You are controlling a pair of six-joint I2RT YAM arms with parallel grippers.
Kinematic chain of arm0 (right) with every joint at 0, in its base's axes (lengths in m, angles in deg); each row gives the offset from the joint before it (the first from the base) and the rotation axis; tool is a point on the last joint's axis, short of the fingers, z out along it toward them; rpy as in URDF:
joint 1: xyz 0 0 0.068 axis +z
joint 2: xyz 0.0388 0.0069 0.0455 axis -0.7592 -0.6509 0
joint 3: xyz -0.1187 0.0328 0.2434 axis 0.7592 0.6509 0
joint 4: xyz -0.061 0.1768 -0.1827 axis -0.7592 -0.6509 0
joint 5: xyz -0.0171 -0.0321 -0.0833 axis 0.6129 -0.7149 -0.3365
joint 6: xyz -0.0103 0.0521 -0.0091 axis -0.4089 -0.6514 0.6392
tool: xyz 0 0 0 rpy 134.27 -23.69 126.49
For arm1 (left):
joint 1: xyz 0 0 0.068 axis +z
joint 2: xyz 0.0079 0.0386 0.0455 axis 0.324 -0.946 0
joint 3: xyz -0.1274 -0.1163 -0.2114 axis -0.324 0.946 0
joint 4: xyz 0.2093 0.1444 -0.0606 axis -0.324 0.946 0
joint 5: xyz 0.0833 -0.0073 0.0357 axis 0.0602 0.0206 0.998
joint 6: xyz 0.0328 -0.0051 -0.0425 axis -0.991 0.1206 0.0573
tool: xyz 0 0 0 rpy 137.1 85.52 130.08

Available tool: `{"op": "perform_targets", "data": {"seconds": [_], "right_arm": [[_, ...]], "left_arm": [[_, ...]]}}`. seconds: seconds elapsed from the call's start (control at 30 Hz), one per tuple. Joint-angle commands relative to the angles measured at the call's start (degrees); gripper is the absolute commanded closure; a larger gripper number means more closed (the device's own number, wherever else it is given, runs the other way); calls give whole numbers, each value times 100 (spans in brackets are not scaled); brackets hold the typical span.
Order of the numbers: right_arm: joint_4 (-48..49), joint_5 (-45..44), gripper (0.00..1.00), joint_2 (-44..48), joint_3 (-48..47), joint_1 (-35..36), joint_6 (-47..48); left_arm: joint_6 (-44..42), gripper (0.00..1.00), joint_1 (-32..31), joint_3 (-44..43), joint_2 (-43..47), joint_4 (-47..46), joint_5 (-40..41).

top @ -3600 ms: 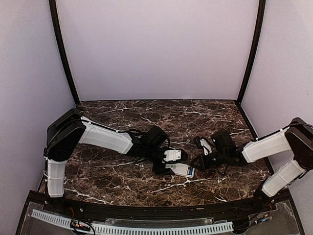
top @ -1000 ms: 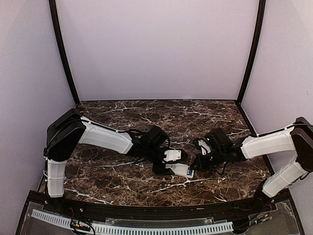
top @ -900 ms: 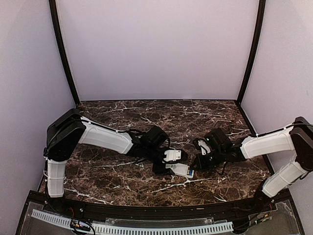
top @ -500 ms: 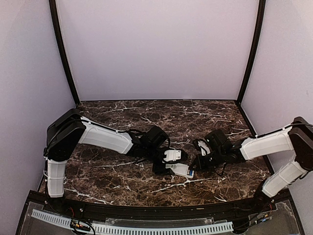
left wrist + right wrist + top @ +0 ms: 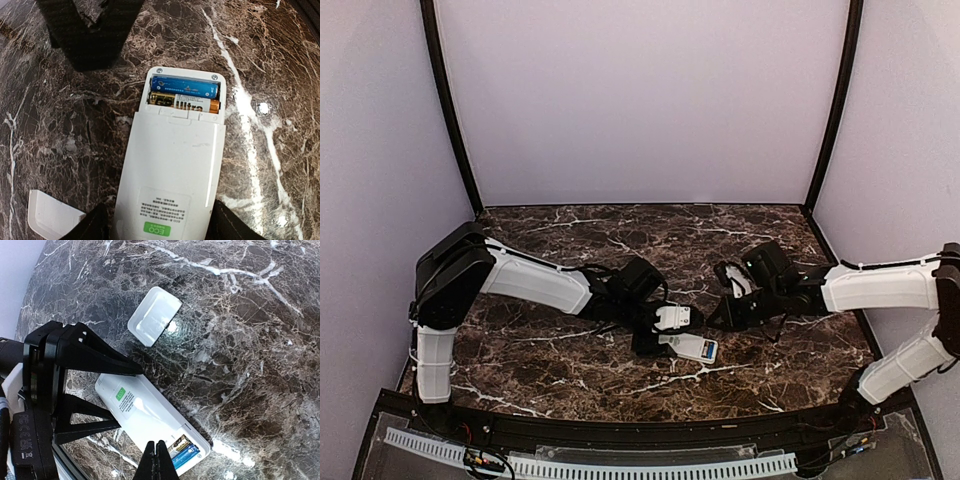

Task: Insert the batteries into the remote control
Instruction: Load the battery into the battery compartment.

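White remote control [image 5: 172, 170] back-up, batteries [image 5: 186, 88] seated in its uncovered end, your left gripper [image 5: 162, 225] part open astride it, your right gripper [image 5: 157, 457] pressed together.

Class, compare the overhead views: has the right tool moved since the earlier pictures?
Yes. The right tool has lifted up from the end of the remote control; the remote control stayed put.

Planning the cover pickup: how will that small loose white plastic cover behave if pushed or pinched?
The small white plastic cover piece looks thin and hollow, so probably light yet stiff. It lies flat on the glossy dark marble table, so a push would likely slide it, not roll it. Its low rim may be awkward to pinch.
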Motion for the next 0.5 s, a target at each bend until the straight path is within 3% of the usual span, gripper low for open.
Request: {"op": "perform_targets", "data": {"seconds": [0.0, 0.3, 0.47], "right_arm": [[-161, 4, 100, -101, -2, -57, 108], [436, 317, 100, -552, 405, -57, -122], [200, 245, 100, -453, 147, -64, 90]], "left_arm": [[-87, 31, 25, 234, -148, 695, 265], [-94, 31, 31, 213, -148, 727, 265], [115, 29, 38, 45, 59, 867, 167]]}}
